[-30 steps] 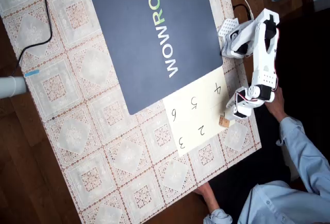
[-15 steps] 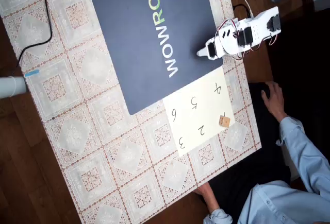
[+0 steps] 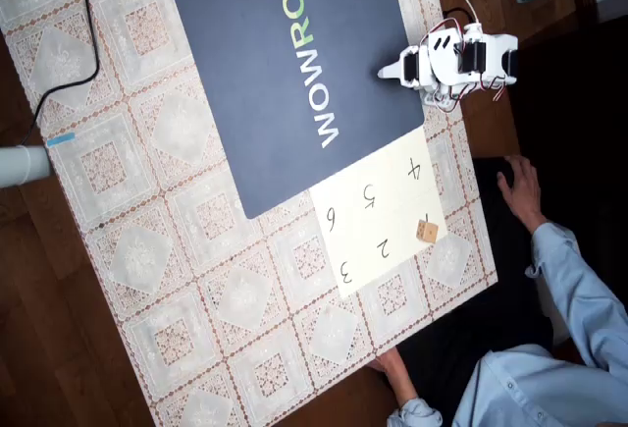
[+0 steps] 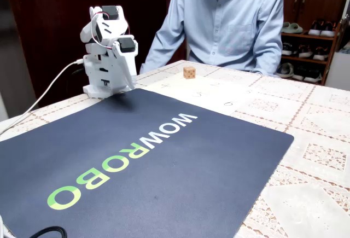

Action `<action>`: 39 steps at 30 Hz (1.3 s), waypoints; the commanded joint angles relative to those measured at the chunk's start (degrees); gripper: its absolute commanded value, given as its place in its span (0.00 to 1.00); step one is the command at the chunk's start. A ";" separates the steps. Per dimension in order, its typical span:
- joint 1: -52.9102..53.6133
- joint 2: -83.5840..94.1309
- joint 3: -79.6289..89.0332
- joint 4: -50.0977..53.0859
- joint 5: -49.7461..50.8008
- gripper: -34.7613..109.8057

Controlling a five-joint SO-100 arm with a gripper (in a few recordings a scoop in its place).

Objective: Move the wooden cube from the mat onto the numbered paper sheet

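Overhead view, left to right: mat (image 3: pixel 294 64) covers the upper middle of the surface (image 3: pixel 147 250), with the numbered paper sheet (image 3: pixel 378 216) touching its lower right corner. Wooden cube (image 3: pixel 427 231) sits on the sheet's right edge, beside the 2 and below the 4. It is off the mat, upright, nothing touching it.

What changed: a second ago the arm reached down over the sheet with the hand right at the cube. Now it is folded back at its base on the mat's right edge, hand (image 3: pixel 390 71) pointing over the mat, well apart from the cube. In the fixed view the hand (image 4: pixel 124 45) hangs tucked against the arm and holds nothing; it is fully shut.

Judgement: cube placed and released, arm retracted, so the task looks done. A person's hand (image 3: pixel 520 191) rests off the surface, right of the sheet.
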 commanded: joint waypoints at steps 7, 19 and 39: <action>1.76 0.97 3.52 0.35 -1.23 0.24; 4.39 1.05 3.52 0.44 1.14 0.24; -13.97 0.97 0.62 -13.01 2.99 0.24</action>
